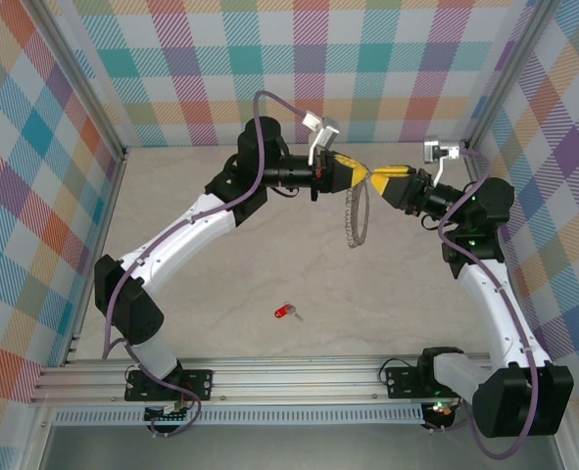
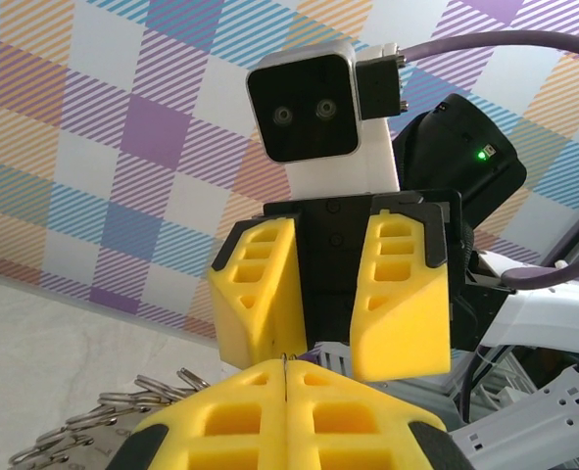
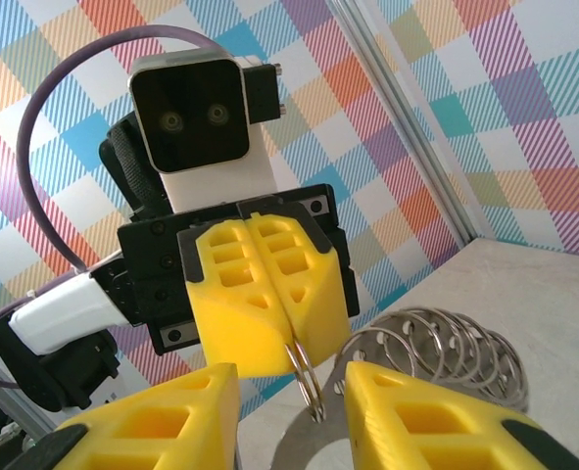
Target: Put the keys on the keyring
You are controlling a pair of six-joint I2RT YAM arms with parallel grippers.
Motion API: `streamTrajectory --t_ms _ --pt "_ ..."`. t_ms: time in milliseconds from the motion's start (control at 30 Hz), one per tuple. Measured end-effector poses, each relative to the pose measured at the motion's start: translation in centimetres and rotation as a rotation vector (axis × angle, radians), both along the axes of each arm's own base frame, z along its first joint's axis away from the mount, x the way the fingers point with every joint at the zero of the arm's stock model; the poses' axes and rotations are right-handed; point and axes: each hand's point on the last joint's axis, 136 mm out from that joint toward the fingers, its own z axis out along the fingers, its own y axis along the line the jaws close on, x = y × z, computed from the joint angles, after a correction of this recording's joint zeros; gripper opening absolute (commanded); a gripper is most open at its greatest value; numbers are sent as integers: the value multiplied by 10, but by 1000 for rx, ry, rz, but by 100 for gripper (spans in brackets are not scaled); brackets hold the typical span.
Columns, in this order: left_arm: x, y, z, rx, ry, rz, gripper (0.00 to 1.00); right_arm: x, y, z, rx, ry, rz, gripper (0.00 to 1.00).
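The keyring [image 1: 354, 220], a loop of linked silver rings, hangs above the table between the two grippers. My left gripper [image 1: 362, 174] is shut on its top ring, which is pinched between its yellow fingertips [image 2: 269, 377] with the other rings [image 2: 113, 416] trailing off to the left. My right gripper [image 1: 377, 180] faces it, open. In the right wrist view the held ring [image 3: 309, 382] hangs from the left gripper [image 3: 289, 343] into the gap of my right gripper [image 3: 289, 384] without touching its fingers [image 3: 171, 421]. The red-headed key [image 1: 285, 312] lies on the table, far below both grippers.
Checked walls and metal frame posts [image 1: 93, 196] enclose the beige table [image 1: 220, 323]. Both arm bases sit on the rail [image 1: 289, 372] at the near edge. A flat silver ring carries the small rings below the left fingers.
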Motion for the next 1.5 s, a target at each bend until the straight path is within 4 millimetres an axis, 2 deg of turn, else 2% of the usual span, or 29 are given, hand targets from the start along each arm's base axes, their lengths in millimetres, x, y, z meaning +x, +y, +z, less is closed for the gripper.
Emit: streamTrajectory --t_ms 333,400,467,633,667,800,900,1033,1133,1500 --pt "-1 -1 1 -2 -2 -10 0 -1 6 -2 -5 1 32 19" --pt "-1 -1 3 -5 -5 -13 0 -1 6 -2 -6 0 34 12" --pt "-2 -1 4 -6 -4 -15 0 -1 7 -2 -8 0 35 1" --pt "0 -2 3 -5 11 -12 0 0 6 -4 -11 0 24 0" --pt "1 -2 3 -4 14 -6 5 1 6 -4 -12 0 18 0" --pt "11 -1 2 -6 17 55 41 4 4 -6 -12 7 -4 0" --pt "23 9 -4 -16 56 151 50 6 3 -6 -9 8 -18 0" --pt "29 26 -11 -55 114 242 51 8 2 -4 4 -6 -38 0" --pt "30 32 -10 -104 152 267 49 8 -1 -1 29 -18 -61 0" --pt "24 28 -3 -210 212 254 44 12 3 15 142 -53 -29 0"
